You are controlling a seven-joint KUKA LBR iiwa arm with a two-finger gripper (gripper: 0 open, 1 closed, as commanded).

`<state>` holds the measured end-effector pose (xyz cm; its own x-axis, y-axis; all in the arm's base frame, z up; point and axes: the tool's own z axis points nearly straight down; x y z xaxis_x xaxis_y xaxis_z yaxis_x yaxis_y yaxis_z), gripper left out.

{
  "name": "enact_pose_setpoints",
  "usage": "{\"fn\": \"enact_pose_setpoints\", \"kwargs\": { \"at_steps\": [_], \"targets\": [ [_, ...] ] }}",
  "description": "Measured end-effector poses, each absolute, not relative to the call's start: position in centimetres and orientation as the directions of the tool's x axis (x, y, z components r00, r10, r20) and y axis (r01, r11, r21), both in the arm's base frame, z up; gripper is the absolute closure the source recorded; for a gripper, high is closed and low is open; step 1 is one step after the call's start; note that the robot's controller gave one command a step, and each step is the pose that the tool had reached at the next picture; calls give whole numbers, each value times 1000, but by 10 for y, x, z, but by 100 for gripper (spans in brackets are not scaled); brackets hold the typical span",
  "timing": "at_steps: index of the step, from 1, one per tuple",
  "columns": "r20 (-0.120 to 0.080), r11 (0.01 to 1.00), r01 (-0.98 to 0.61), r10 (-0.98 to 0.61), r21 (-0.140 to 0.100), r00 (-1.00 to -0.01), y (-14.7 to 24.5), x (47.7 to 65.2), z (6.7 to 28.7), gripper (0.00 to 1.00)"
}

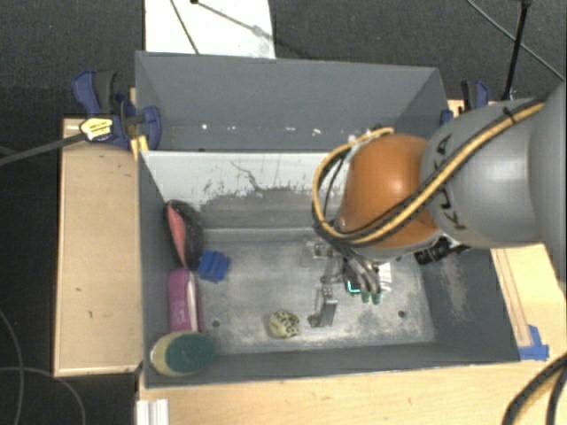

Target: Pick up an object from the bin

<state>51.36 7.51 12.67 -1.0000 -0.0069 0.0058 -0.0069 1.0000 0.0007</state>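
My gripper (347, 301) hangs low over the bin floor, right of the middle, open with nothing between its fingers. One finger (323, 311) points down close to the floor. A small speckled cream ball (283, 324) lies just left of that finger, near the front wall and apart from it. Farther left, a small blue block (213, 266) rests on the floor.
Along the left wall lie a red and black brush (183, 231), a pink bottle (182, 299) and a round jar with a green lid (183, 352) in the front left corner. The arm's orange cover and cables hang over the bin's right half.
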Motion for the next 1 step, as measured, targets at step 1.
{"fn": "enact_pose_setpoints", "kwargs": {
  "at_steps": [1],
  "targets": [
    [5, 1000, -17, -17, 0, -1000, 114, 516, 68, 0]
  ]
}}
